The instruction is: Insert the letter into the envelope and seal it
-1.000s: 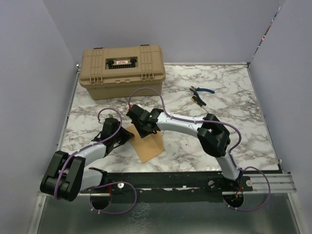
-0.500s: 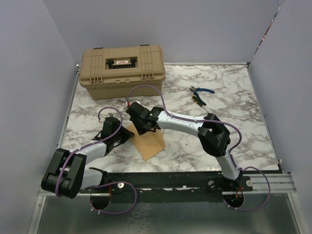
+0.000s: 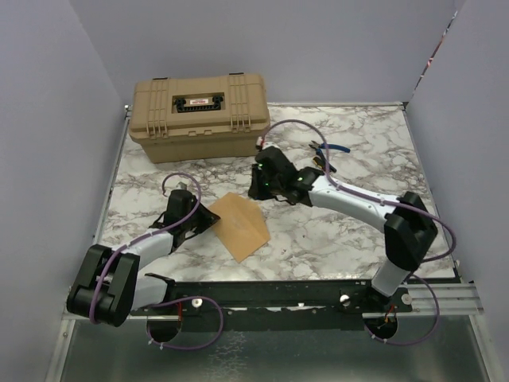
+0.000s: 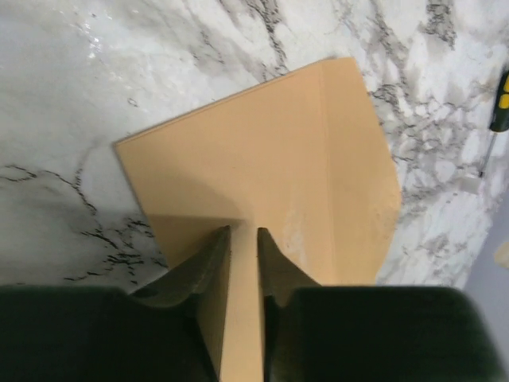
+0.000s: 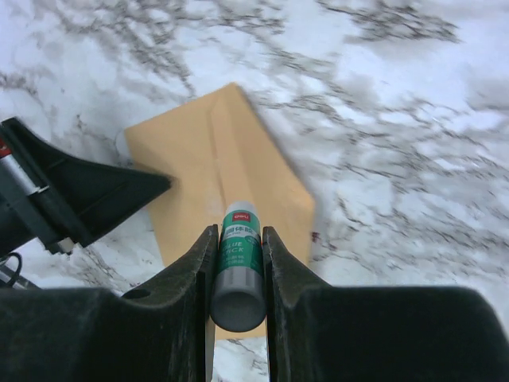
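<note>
The orange-brown envelope point(image 3: 238, 225) lies flat on the marble table, its pointed flap folded open toward the far right. My left gripper point(image 3: 208, 219) is opening at the envelope's near-left edge; in the left wrist view the fingers point(image 4: 208, 263) are slightly apart at the paper point(image 4: 262, 167). My right gripper point(image 3: 262, 177) is off the envelope, to its far right, and is shut on a green-and-white glue stick point(image 5: 238, 263). The right wrist view looks down on the envelope point(image 5: 207, 151) and the left gripper point(image 5: 79, 191). The letter does not show as a separate sheet.
A tan hard case point(image 3: 199, 115) stands at the back left. Blue-handled pliers point(image 3: 326, 151) lie at the back right, just behind the right arm. A yellow-and-black tool tip point(image 4: 499, 99) shows at the left wrist view's right edge. Walls enclose the table.
My right gripper, with the glue stick, has moved off the envelope to the right and back. The envelope now lies uncovered. The left gripper has begun to open.
</note>
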